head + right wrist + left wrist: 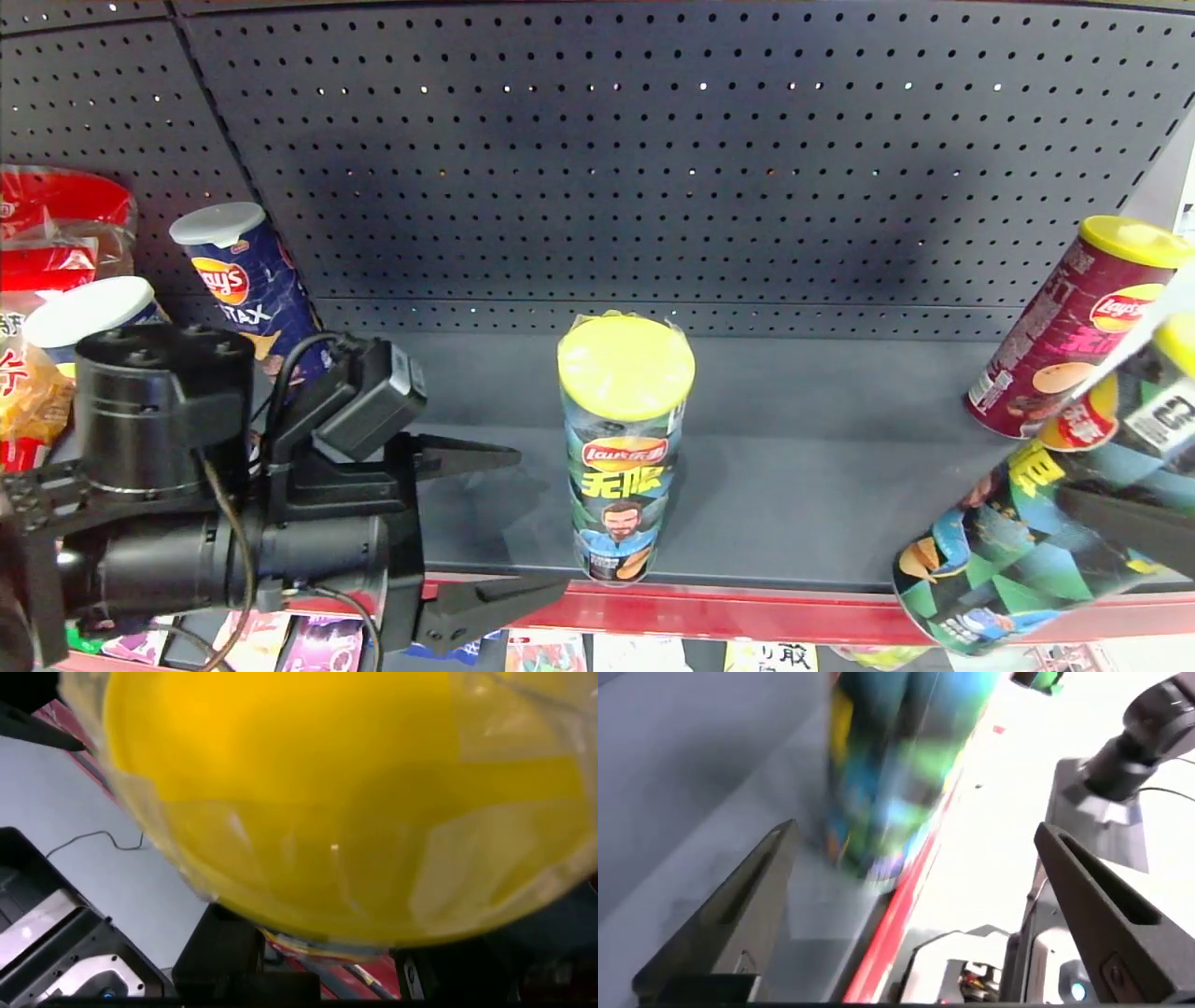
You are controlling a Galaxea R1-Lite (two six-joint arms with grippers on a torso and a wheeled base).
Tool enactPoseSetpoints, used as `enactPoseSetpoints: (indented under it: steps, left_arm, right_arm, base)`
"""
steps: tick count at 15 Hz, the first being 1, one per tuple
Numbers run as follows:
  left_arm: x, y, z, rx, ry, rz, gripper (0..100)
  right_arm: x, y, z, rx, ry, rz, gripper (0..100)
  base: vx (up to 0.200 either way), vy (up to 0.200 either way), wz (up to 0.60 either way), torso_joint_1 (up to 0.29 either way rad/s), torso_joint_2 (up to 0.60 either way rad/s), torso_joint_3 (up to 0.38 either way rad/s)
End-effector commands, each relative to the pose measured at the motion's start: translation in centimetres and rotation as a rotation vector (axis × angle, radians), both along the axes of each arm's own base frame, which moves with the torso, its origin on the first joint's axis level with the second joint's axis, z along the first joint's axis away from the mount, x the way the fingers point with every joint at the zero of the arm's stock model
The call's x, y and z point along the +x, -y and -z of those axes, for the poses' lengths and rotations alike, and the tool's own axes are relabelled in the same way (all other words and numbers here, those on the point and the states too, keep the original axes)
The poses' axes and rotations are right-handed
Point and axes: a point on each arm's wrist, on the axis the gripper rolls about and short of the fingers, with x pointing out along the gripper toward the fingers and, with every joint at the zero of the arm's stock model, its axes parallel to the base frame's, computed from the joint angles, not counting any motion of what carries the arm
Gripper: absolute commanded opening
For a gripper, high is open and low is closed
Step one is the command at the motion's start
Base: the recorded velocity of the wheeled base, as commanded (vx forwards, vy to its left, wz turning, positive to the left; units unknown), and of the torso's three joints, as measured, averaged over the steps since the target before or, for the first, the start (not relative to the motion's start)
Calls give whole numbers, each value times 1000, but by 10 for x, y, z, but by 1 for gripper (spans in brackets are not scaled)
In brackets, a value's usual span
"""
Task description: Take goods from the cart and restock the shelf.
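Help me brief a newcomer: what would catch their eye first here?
A yellow-lidded green chip can stands upright in the middle of the shelf, near its front edge. To its right, the right pincer grips a matching can, tilted. The left pincer hangs open just left of the standing can.

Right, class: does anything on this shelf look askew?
Yes: the held can at the right is tilted, its base out past the shelf's red lip, while the middle can stands upright.

L end effector point(541, 521) agape; R end effector point(1116, 439) clamped
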Motion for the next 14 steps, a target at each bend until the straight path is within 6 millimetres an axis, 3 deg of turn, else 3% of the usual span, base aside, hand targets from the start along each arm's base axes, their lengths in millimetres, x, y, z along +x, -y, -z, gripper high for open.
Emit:
enactPoseSetpoints:
  steps: [1, 6, 9, 14]
  left_arm:
    - [-25, -21, 2, 14, 27, -89, 100]
    - [-52, -39, 9, -6, -10, -145, 100]
    - [-58, -43, 10, -7, -6, -151, 100]
    - [-58, -44, 6, -7, 21, -197, 100]
  right_arm:
    - [46, -28, -3, -20, -41, -40, 0]
    - [123, -76, -15, -28, -10, -62, 0]
    - [166, -101, -6, -75, -14, -81, 0]
    - [203, -124, 9, -105, 19, -105, 0]
  base:
    - [0, 0, 0, 0, 0, 0]
    - [0, 0, 0, 0, 0, 0]
    - [0, 0, 0, 0, 0, 0]
    - [0, 0, 0, 0, 0, 0]
